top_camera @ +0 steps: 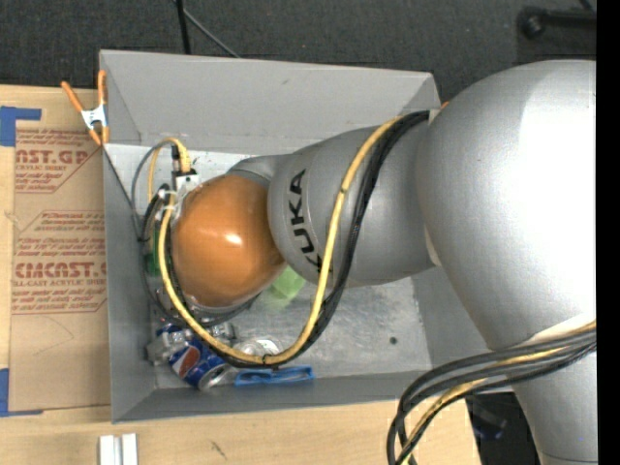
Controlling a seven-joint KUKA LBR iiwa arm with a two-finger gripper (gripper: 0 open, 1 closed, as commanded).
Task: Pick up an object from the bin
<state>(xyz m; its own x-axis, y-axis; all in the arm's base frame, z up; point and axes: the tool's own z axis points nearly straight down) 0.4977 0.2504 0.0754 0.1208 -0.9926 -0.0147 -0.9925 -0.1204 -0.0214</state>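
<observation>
A light green soft-looking thing (287,288) peeks out from under the arm near the middle of the bin. A crushed can in red, blue and white (193,359) lies in the front left corner. Beside it, along the front wall, lies a flat blue piece (279,376), with a crumpled silvery thing (257,345) just behind it. A small patch of darker green (151,262) shows by the left wall.
The arm reaches in from the right, and its orange dome and yellow and black cables hang over the bin's left half, hiding what lies below. Bare grey floor shows at the right front of the bin.
</observation>
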